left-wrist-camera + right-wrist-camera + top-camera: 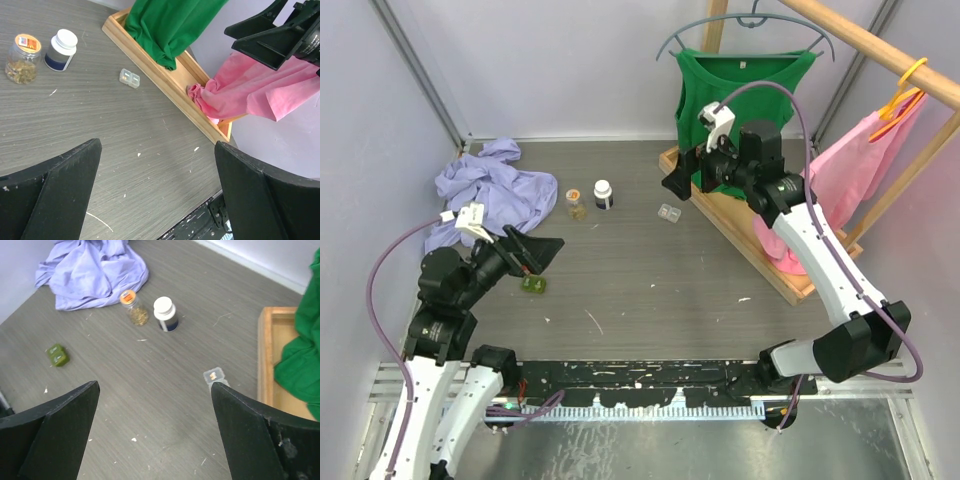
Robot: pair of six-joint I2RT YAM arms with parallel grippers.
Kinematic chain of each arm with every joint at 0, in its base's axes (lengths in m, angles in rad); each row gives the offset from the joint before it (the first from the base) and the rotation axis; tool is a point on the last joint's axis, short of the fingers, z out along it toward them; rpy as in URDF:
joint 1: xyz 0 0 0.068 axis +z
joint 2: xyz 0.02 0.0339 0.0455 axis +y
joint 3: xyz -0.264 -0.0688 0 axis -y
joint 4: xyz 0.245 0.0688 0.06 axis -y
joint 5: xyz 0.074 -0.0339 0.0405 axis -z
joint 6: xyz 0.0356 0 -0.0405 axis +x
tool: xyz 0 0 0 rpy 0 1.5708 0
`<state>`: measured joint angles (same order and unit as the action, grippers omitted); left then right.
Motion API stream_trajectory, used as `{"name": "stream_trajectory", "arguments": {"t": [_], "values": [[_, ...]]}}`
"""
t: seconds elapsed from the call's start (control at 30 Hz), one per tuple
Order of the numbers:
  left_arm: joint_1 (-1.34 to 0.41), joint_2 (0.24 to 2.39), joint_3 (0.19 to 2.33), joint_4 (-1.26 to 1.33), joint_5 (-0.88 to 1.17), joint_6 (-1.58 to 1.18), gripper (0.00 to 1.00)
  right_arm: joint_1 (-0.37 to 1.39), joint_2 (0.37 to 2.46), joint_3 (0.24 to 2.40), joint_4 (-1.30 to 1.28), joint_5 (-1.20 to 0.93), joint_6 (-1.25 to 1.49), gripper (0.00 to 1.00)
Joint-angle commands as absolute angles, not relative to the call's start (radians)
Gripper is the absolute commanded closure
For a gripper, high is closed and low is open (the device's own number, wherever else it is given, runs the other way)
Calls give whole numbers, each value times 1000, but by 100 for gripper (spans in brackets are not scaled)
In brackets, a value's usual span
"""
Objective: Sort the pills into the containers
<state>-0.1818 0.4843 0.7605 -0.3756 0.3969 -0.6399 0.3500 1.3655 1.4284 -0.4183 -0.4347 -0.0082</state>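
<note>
Top external view. The left arm is folded low at the near left, forearm reaching right. The left gripper (pixel 548 258) points toward the table's middle, jaws spread and holding nothing. The olive green case (pixel 533 285) lies on the table (pixel 640 290) just to the near side of those fingers. The right arm stretches from the near right up to the far middle. The right gripper (pixel 682 178) points left, jaws apart and empty. The clear case (pixel 669 213) lies near it, slightly nearer and left. The amber jar (pixel 575 203) and white-capped bottle (pixel 604 194) stand side by side left of the clear case. The lavender cloth (pixel 490 190) is bunched at far left.

Left wrist view. The left gripper (pixel 157 195) has both fingers (pixel 55 200) at the frame's bottom corners, spread wide with bare table between them. The clear case (pixel 129 78) is well ahead of them, beside the wooden tray (pixel 165 85). The jar (pixel 21 59) and bottle (pixel 61 50) are to the left of it. The right gripper (pixel 270 35) hangs at the upper right, above the pink garment (pixel 250 87).

Right wrist view. The right gripper (pixel 155 435) also has its fingers (pixel 265 440) wide apart and empty. The clear case (pixel 215 376) lies ahead, close to the right finger. The olive green case (pixel 57 354) is off to the left, well apart.
</note>
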Motion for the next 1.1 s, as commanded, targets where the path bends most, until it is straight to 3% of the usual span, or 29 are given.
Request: {"name": "stream_trajectory", "arguments": {"t": [0.0, 0.3, 0.43, 0.6, 0.8, 1.03, 1.07], "values": [[-181, 513, 734, -268, 437, -649, 2, 339, 1351, 1391, -336, -590, 27, 0], [-181, 663, 659, -151, 433, -667, 2, 293, 1393, 1240, -278, -865, -104, 0], [-181, 762, 651, -124, 323, -669, 2, 291, 1386, 1166, -256, -933, -214, 0], [-181, 923, 741, -191, 104, -664, 2, 291, 1387, 1076, -189, -997, -246, 0], [-181, 1107, 879, -259, 76, -600, 2, 290, 1375, 1005, -164, -1044, -284, 0], [-183, 1089, 884, -472, -72, -620, 1, 291, 1378, 997, -192, -1057, -324, 0], [-185, 1067, 865, -503, -103, -632, 5, 291, 1380, 1001, -200, -1056, -329, 0]]}}
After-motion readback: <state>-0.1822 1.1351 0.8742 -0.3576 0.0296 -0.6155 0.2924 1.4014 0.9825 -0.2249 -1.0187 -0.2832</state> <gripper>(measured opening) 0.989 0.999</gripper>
